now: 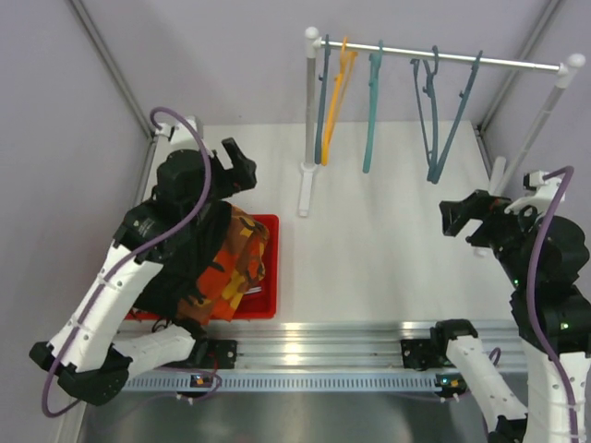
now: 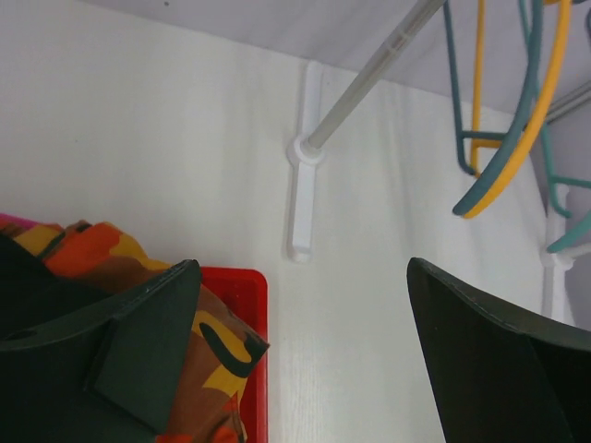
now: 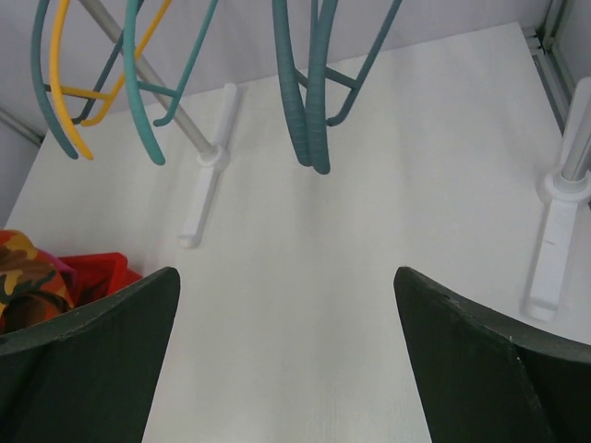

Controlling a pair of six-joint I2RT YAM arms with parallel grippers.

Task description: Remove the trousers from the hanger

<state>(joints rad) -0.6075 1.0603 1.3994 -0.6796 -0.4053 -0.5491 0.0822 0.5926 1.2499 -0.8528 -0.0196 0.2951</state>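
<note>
The trousers lie piled in a red tray at the left. The orange camouflage pair is on top, also in the left wrist view and the right wrist view. A dark cloth lies beside it, partly under my left arm. A sliver of magenta pink shows. The other pairs are hidden. Several hangers hang bare on the rail. My left gripper is open and empty above the tray's far edge. My right gripper is open and empty over the table at the right.
The white rack stands at the back, with its left post and foot close to the tray and its right post near my right arm. An aluminium rail runs along the near edge.
</note>
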